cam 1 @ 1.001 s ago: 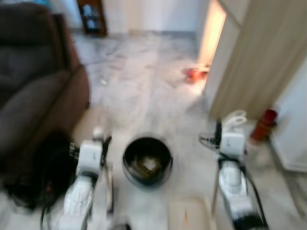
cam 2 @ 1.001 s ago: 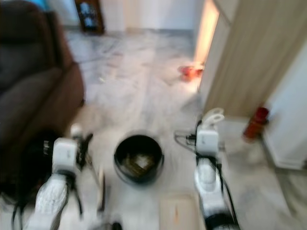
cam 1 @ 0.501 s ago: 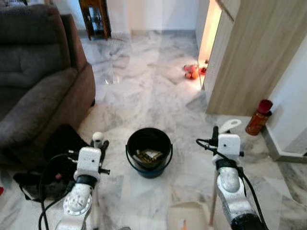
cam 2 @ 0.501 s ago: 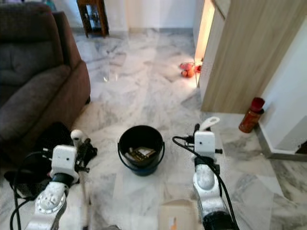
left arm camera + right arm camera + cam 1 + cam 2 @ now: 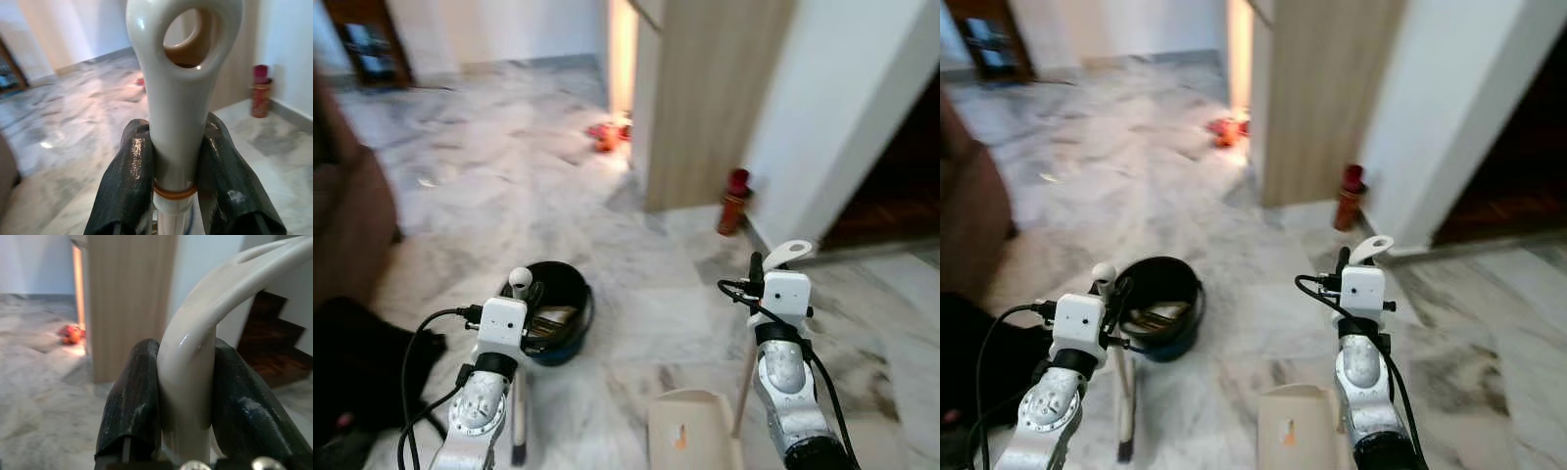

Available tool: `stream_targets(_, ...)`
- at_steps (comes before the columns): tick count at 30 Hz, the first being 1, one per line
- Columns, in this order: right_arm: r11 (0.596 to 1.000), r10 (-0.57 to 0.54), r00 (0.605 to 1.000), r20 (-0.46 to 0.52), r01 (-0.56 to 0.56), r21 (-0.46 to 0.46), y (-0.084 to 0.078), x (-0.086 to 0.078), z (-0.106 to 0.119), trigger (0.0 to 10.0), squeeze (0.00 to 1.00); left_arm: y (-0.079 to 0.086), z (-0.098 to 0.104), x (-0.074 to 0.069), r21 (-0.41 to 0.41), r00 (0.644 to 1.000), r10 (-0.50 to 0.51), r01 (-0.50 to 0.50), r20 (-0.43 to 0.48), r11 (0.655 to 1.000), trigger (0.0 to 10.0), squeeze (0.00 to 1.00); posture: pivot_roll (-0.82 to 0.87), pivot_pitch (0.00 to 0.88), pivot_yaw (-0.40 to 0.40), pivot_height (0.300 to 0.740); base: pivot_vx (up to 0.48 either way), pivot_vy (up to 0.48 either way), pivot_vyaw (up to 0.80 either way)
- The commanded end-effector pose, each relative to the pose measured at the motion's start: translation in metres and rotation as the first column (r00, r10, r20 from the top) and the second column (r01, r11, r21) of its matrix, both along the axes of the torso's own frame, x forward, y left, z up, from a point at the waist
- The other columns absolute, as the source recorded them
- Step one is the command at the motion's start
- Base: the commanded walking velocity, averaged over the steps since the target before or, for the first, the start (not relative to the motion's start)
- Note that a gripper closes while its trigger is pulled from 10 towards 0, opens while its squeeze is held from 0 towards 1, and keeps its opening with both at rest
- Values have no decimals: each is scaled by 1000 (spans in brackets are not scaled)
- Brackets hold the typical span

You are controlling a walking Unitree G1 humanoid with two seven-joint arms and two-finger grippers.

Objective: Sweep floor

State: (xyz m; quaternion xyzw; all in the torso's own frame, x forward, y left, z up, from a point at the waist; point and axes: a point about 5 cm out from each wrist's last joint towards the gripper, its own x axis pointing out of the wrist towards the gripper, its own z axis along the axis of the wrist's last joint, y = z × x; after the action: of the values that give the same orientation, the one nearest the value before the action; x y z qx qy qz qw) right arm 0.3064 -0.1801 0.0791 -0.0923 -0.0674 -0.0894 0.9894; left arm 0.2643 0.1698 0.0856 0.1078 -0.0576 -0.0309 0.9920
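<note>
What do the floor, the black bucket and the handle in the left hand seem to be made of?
Floor: polished marble or marble-look tile, grey veins and light glare. Black bucket: probably plastic, smooth dark wall. Handle in the left hand: glossy cream plastic, with highlights and a moulded hanging hole.

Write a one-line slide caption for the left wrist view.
Left gripper clamped on the cream broom handle just below its hanging loop, marble floor beyond.

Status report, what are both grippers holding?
Left gripper shut on cream broom handle. Right gripper shut on cream dustpan handle. Black bucket ahead on marble floor.
</note>
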Motion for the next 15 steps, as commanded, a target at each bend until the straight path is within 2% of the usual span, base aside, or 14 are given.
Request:
stream_targets(1, 1000, 13, 1000, 25, -13, 9, 4, 4, 6, 10000, 0, 2, 7, 2, 16, 999, -3, 2, 36, 1000, 10000, 0, 135, 59, -5, 740, 0, 0, -800)
stream_targets(15, 1000, 15, 1000, 14, -15, 5, 6, 4, 4, 10000, 0, 0, 4, 1, 11, 1000, 5, -5, 31, 1000, 10000, 0, 123, 38, -19, 740, 0, 0, -800)
